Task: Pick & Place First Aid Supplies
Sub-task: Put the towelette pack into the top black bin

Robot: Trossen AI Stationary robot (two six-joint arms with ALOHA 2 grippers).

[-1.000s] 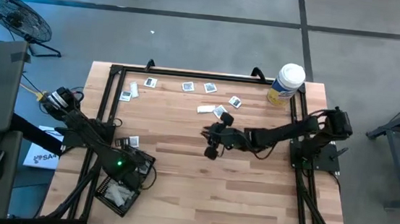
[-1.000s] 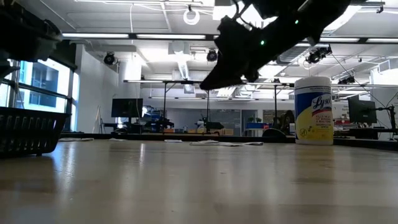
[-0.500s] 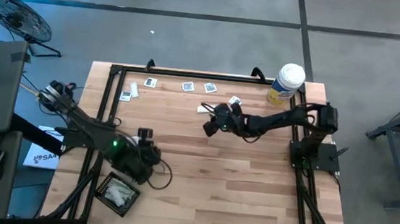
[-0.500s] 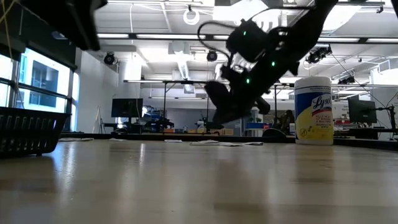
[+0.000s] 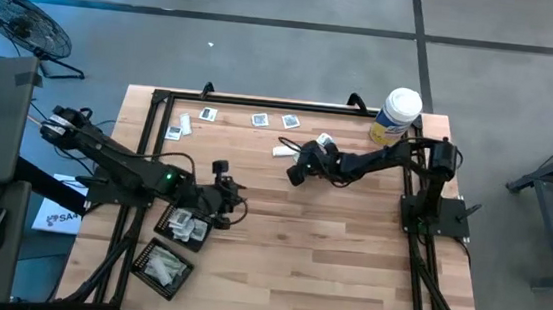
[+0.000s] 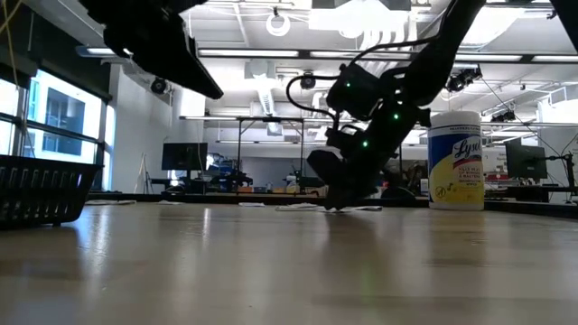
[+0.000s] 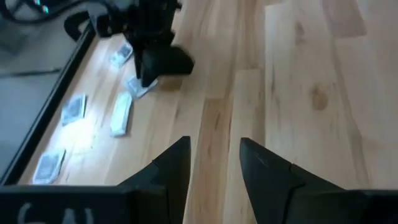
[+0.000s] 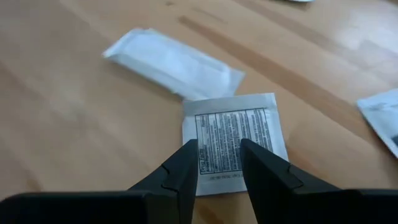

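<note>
The first aid supplies lie flat along the table's far side: square packets (image 5: pixel 258 120) (image 5: pixel 290 122) and narrow strip wrappers (image 5: pixel 282 150). My right gripper (image 8: pixel 219 163) stands open, slanting down over the near edge of a printed square packet (image 8: pixel 239 127). A strip wrapper (image 8: pixel 174 62) lies just beyond that packet. My left gripper (image 5: pixel 224 186) hangs open and holding nothing above the table's left half, beside a black mesh tray (image 5: pixel 182 225) that holds packets. My right gripper comes at the printed square packet's near edge (image 8: pixel 217 177) slanting down from the table's right. One fingertip stands at each side of the edge's middle. The packet lies flat on the wood. Whether the fingertips touch it, I cannot tell.
A white canister with a yellow label (image 5: pixel 395 115) stands at the far right corner. A second black mesh tray (image 5: pixel 161 267) sits at the near left. More packets (image 7: pixel 121 113) (image 7: pixel 73 109) lie by the black frame rail (image 5: pixel 148 134). Bare wood fills the middle and near right.
My left gripper has risen from the trays at the near left, gone toward the table's middle and tipped up from pointing down. The tray it covered now shows. My right gripper has gone toward the far edge and come down to the packets.
</note>
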